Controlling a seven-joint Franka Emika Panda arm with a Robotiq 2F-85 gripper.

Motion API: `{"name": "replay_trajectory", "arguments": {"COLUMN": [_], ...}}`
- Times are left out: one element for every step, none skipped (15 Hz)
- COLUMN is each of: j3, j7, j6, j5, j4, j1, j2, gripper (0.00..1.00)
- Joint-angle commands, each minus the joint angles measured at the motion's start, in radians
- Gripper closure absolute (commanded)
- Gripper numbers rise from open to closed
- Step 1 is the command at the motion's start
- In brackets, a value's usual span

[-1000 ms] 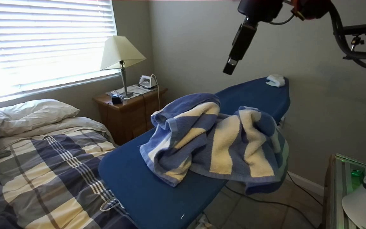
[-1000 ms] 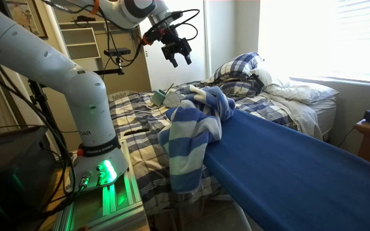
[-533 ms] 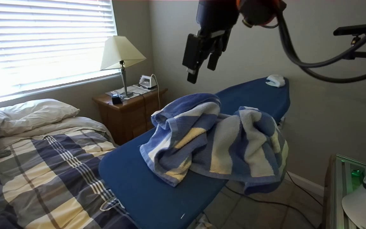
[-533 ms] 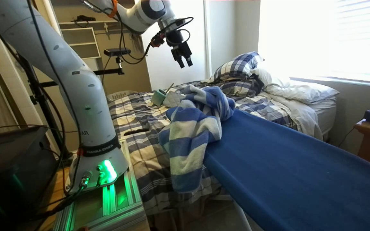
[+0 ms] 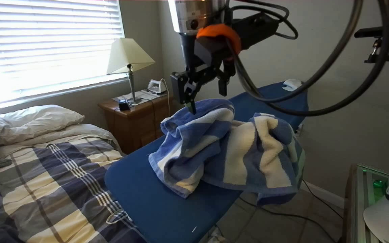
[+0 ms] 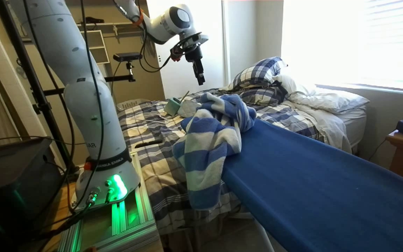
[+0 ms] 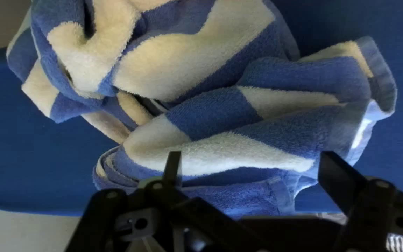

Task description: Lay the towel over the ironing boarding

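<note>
In an exterior view my gripper (image 5: 208, 102) gapes, upper centre, its cables (image 5: 306, 113) partly hiding the ironing board (image 5: 154, 195); towel (image 5: 241, 158) bunched mid-frame, bed (image 5: 62, 189) lower left, lamp (image 5: 128, 55) upper left.

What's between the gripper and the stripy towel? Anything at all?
Nothing visible: in the wrist view, the open gripper faces the towel with nothing else between. The towel lies bunched on the board, partly hanging over its edge.
</note>
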Motion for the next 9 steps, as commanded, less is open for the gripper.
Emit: {"name": "replay_trajectory", "arguments": {"j3": [-0.050, -0.064, -0.075, -0.083, -0.091, -0.098, -0.105, -0.111, -0.118], "j7": [0.063, 0.048, 0.044, 0.052, 0.053, 0.061, 0.068, 0.070, 0.074], "j6": [-0.007, 0.013, 0.031, 0.029, 0.031, 0.035, 0.032, 0.029, 0.028], "j5": [0.011, 0.022, 0.025, 0.014, 0.007, -0.005, -0.019, -0.026, -0.034], "j4": [0.093, 0.102, 0.111, 0.124, 0.133, 0.139, 0.146, 0.150, 0.154], "j1": [0.063, 0.079, 0.093, 0.106, 0.120, 0.133, 0.144, 0.155, 0.165], "j2": [0.126, 0.143, 0.159, 0.179, 0.195, 0.207, 0.220, 0.230, 0.240], "gripper": [0.00, 0.00, 0.00, 0.00, 0.00, 0.00, 0.00, 0.00, 0.00]}}
